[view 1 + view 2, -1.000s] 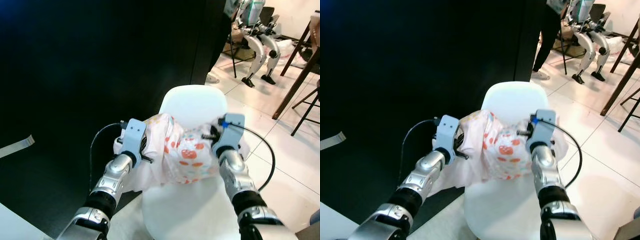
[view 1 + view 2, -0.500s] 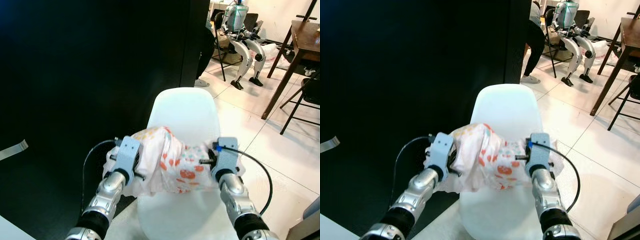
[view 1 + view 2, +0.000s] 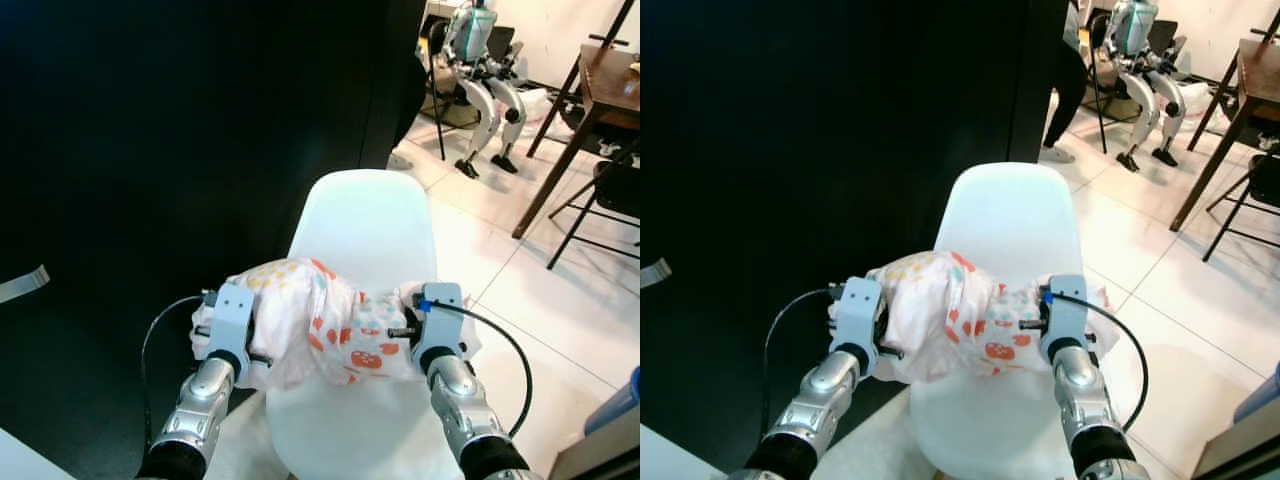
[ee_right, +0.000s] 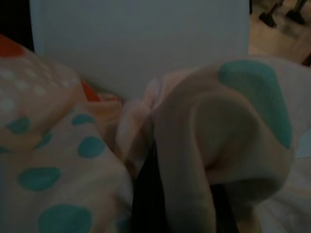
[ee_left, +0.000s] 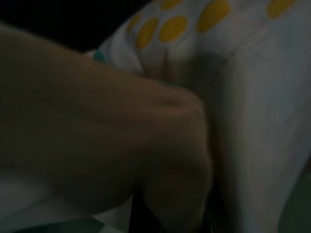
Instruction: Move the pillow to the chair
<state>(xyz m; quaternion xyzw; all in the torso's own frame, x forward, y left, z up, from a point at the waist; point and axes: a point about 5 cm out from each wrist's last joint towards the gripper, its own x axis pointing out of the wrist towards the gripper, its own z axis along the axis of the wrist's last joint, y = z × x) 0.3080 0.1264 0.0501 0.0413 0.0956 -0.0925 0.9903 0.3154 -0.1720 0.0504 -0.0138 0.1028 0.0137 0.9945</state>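
Gripping the pillow (image 3: pixel 320 325) from both ends, the two claws hold it just above the seat of the white chair (image 3: pixel 365 225), in front of the chair's backrest. The left claw (image 3: pixel 250 335) is buried in the pillow's left end, and its fingers are hidden by bunched fabric; in the left wrist view white cloth with yellow dots presses right up against the camera, so the claw is closed on the pillow, though how narrow its gap is cannot be seen. The right claw (image 3: pixel 1035 325) is sunk into the pillow's right end in the same way, and the right wrist view shows folds of pale cloth with teal dots gathered around a dark finger, with the chair's white back behind.

The pillow is soft and crumpled, white with orange, teal and yellow spots. Its long axis runs side to side across the chair, from one claw to the other, roughly level, and it sags a little in the middle.

A black wall (image 3: pixel 180 130) stands to the left of the chair. Farther back on the tiled floor (image 3: pixel 590 300) are another robot (image 3: pixel 480 60), a wooden surface (image 3: pixel 600 90) and a person's leg (image 3: pixel 1065 95).
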